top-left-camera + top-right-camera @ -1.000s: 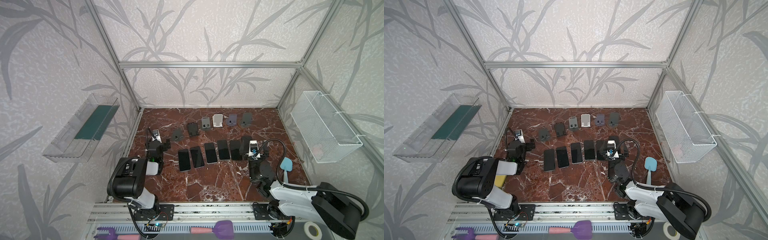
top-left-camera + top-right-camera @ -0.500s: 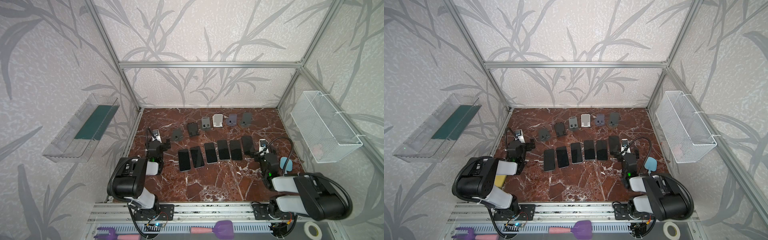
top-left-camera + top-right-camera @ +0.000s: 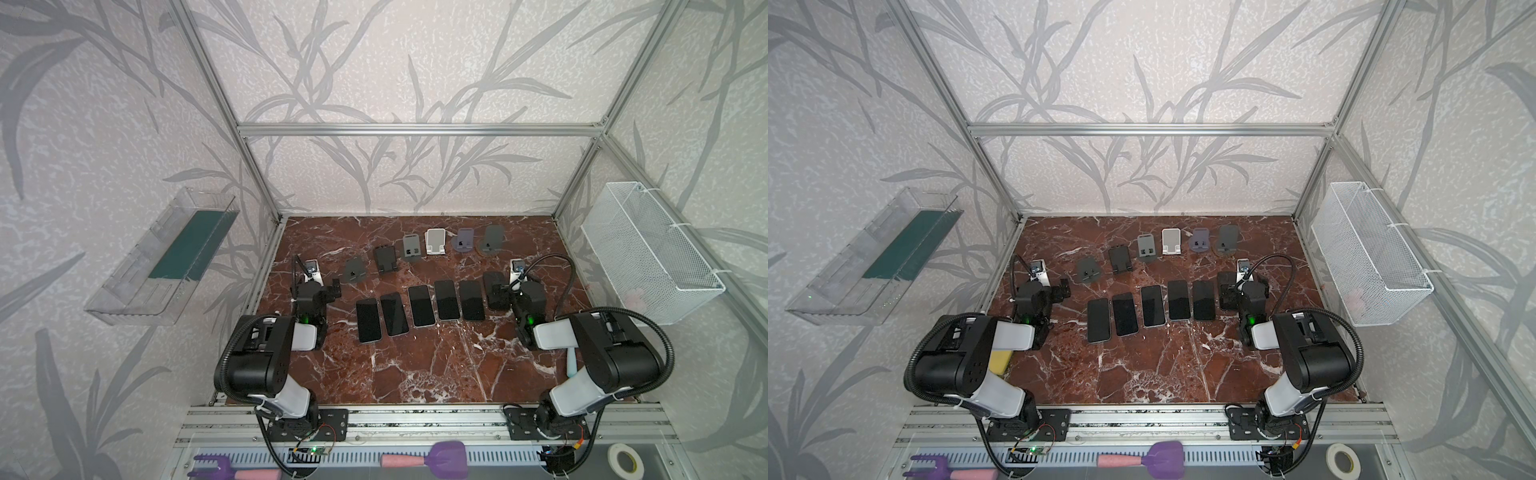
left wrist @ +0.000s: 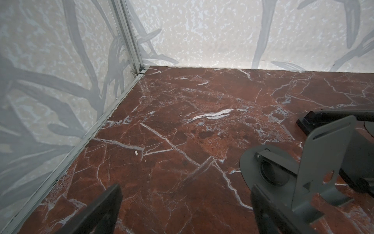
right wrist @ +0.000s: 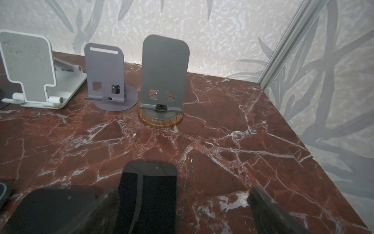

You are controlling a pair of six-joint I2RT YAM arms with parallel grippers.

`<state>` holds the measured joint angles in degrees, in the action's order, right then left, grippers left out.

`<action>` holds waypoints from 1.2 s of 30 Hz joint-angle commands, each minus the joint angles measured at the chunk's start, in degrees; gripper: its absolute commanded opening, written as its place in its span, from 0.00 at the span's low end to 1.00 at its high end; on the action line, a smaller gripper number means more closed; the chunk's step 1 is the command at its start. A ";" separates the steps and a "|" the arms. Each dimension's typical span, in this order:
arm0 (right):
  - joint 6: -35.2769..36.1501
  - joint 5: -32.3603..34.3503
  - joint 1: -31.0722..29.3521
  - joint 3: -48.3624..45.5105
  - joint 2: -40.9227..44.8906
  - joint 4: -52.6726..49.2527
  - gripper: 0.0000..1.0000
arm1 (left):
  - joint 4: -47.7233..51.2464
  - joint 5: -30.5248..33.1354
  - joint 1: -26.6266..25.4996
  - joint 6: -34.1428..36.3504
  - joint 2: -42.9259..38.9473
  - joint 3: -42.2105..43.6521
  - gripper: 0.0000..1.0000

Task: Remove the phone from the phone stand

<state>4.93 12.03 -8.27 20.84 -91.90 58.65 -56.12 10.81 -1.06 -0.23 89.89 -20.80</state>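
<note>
Lying flat on the red marble floor (image 3: 415, 374), mid-frame in both top views: a row of six dark phones (image 3: 421, 305), screens up, well apart from an arc of six phone stands (image 3: 385, 259) nearer the back wall. Seen only from above: that full count, plus the wire basket (image 3: 648, 253) at the right edge and the clear shelf (image 3: 166, 257) at the left.

Right gripper (image 5: 183, 191): down low at the right end of the row, fingers (image 5: 101, 208) spread wide, clasping nothing. Shown only by the right wrist view: the end phone (image 5: 149, 192) flat on the marble between the two fingers, one finger just beside its edge, the other well clear with bare marble between. Clear there alone: the wooden disc under the grey phone stand (image 5: 164, 81) beyond that phone, apart from it, with a lilac stand (image 5: 105, 75) and a white stand (image 5: 30, 66) alongside.

Left gripper (image 4: 186, 187): low at the left end of the row, near the left wall, fingers (image 4: 269, 212) wide apart over bare marble, gripping nothing. Given only by the left wrist view: a dark grey stand (image 4: 323, 162) just beside one finger, hinge screw showing; touching or not, cannot tell.
</note>
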 commanded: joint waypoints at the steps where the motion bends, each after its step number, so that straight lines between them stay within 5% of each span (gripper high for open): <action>1: -1.28 -0.94 0.27 0.22 0.61 -1.05 0.99 | -0.13 -0.01 0.10 -0.12 0.26 0.05 0.99; 36: 0.28 -1.91 -0.50 -0.18 0.50 0.04 0.99 | -0.19 -0.04 0.09 -0.12 0.29 0.05 0.99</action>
<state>4.49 10.79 -8.21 20.84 -91.90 57.52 -56.12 10.81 -1.06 -0.23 89.89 -20.80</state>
